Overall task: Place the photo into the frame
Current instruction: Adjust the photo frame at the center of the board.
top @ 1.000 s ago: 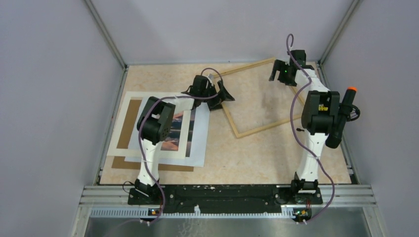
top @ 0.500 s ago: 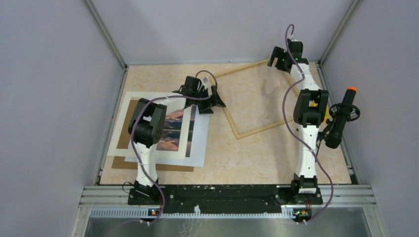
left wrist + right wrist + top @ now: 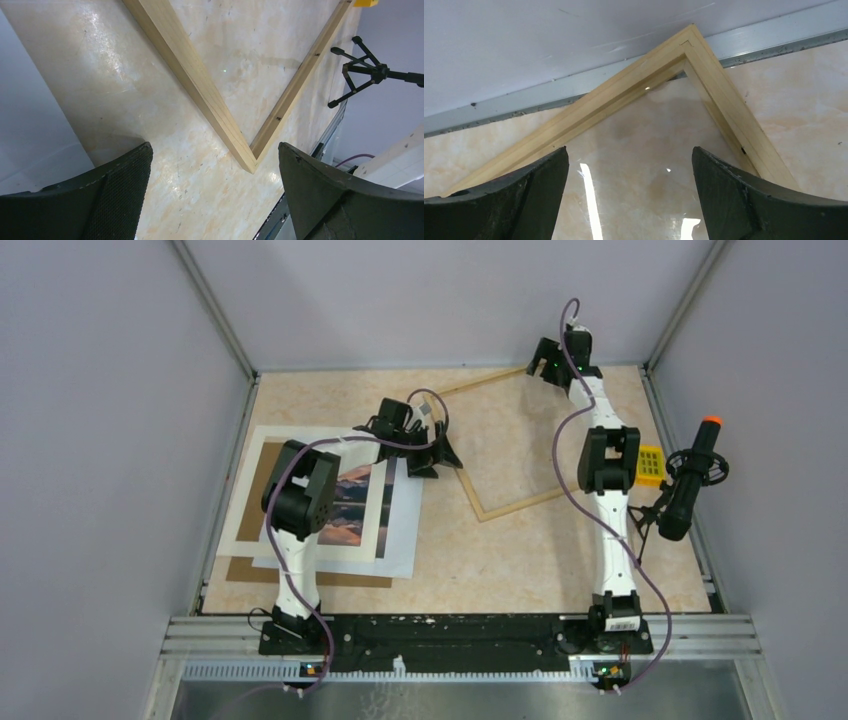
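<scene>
Noting first a longer reach on the right than a second ago: right gripper (image 3: 548, 352) now out at the far corner of the frame (image 3: 530, 502), arm unfolded almost straight, where before bent and nearer the frame's right side. Hovers above that corner with jaws spread wide, gripping nothing; in its wrist view only mitred moulding and, inside it, glare streaks as from a clear pane. Leaves uncovered a small yellow block (image 3: 650, 462) by the right table edge, hidden behind the arm earlier. On the other side, left gripper (image 3: 432, 445) shifted a little toward the near side, now just over the frame's left rail; equally wide open and empty, the frame's near corner seen between its fingers. Reads as both arms attending to the frame, probably to square or steady it, not yet to the print. Locating the photo (image 3: 355, 508): flat on the stack at table left, overlapping a white mat (image 3: 232, 547) and a pale sheet (image 3: 402, 535), brown backing board (image 3: 250, 572) beneath, well apart from the frame and untouched. Insertion therefore not begun. Checking for writing: none legible anywhere; dark grid marks on the yellow block too small to read, no label made out on the black handle with orange cap (image 3: 683, 505) at far right.
</scene>
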Robot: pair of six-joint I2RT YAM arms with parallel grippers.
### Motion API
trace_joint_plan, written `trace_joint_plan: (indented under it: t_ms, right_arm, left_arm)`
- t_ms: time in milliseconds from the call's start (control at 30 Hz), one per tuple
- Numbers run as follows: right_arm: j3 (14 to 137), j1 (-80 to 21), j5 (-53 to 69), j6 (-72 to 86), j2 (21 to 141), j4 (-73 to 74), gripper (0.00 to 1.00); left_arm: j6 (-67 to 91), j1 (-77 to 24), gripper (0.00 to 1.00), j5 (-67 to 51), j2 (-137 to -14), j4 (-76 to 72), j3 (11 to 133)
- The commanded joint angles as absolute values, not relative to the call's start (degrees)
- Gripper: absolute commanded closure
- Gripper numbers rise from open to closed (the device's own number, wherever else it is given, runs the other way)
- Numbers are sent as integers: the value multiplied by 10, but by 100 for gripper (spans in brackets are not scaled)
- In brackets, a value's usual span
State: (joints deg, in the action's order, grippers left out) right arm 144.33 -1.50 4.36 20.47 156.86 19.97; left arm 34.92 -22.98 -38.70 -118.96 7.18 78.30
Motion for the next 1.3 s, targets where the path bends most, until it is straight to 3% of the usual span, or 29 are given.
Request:
trace_joint_plan:
  t_ms: [0, 133, 267, 500, 700, 1000, 1100, 1267]
  right_arm:
    - [1431, -18, 42, 236, 1566, 183, 10]
    - [1466, -18, 79, 237, 1567, 197, 11]
    - [1447, -20, 93, 242, 1482, 229, 11]
    - [1287, -55, 33, 171, 1256, 259, 8]
    - [1117, -68, 3, 158, 1141, 245, 7]
    - [1148, -68, 44, 111, 1187, 297, 7]
    - [1197, -78, 80, 81, 1227, 351, 11]
    - [1303, -119, 32, 39, 1297, 445, 15]
  left_arm:
    - [329, -229, 2, -406, -1149, 66, 785]
    - [329, -227, 2, -409, -1146, 61, 782]
    - [321, -223, 2, -398, -1139, 69, 785]
    - [305, -220, 2, -375, -1086, 74, 767]
    - [312, -221, 2, -375, -1070, 61, 746]
    - [305, -220, 5, -401, -1099, 77, 768]
    - [300, -220, 5, -396, -1098, 88, 772]
    - [295, -204, 5, -349, -1075, 122, 778]
